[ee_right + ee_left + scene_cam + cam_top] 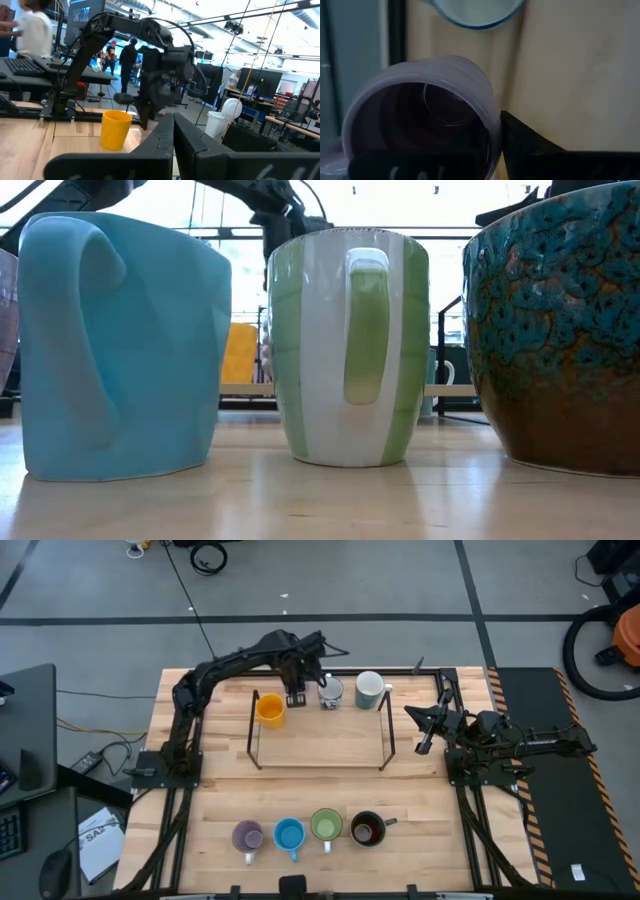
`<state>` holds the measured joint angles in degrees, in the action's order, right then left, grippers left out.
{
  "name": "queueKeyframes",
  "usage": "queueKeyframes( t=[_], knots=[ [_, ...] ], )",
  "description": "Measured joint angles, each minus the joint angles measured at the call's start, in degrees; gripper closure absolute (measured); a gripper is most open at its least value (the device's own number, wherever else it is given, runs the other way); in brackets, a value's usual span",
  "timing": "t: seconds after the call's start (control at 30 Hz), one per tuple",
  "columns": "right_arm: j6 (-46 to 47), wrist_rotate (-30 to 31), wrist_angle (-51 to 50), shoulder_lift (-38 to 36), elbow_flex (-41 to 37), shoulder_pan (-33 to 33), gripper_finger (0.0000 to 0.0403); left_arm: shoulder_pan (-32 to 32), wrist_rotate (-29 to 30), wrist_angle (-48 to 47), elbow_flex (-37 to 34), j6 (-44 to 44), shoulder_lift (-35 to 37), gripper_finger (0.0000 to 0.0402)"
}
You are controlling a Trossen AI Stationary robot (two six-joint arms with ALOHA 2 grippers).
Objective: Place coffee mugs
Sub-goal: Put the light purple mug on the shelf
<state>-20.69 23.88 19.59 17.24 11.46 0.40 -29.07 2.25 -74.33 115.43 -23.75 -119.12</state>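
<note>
Far row, on the wooden board between the black side frames (pixel 383 730), left to right: orange mug (pixel 270 709), white patterned mug (pixel 330 694), pale white-blue mug (pixel 370 689). Left gripper (pixel 322 682) was between the orange and patterned mugs, holding another lavender mug at its rim. The left wrist view showed one dark finger (pixel 530 142) outside the rim and a dark bar across the mouth, so the fingers looked clamped on the wall of that lavender mug (pixel 427 107).

Near row, close to the table's front edge: lavender mug (pixel 248 836), bright blue mug (pixel 289 834), green mug (pixel 326 825), dark brown-black mug (pixel 367 829), all upright and not touching.

Right gripper (pixel 428 726) waited beside the frame's right post, its fingers together.

Risks, as I judge them: a rim pinch is thin hold, so the mug could swing or slip on release. The patterned mug stood just beside; a sideways move could knock it. The frame's rail and posts crowd the way out.
</note>
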Motion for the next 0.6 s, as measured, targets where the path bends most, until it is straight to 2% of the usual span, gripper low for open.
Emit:
queueKeyframes(
  t=[0.07,0.6],
  knots=[
    [0.0,0.0,0.0,0.0,0.0,0.0,0.0394,0.6,-2.0,-1.4,0.7,1.0,0.0,0.0362],
    [0.2,0.0,-0.2,0.0,0.0,0.0,0.0394,8.5,-2.5,-2.7,-0.4,5.5,0.0,0.0362]
  ],
)
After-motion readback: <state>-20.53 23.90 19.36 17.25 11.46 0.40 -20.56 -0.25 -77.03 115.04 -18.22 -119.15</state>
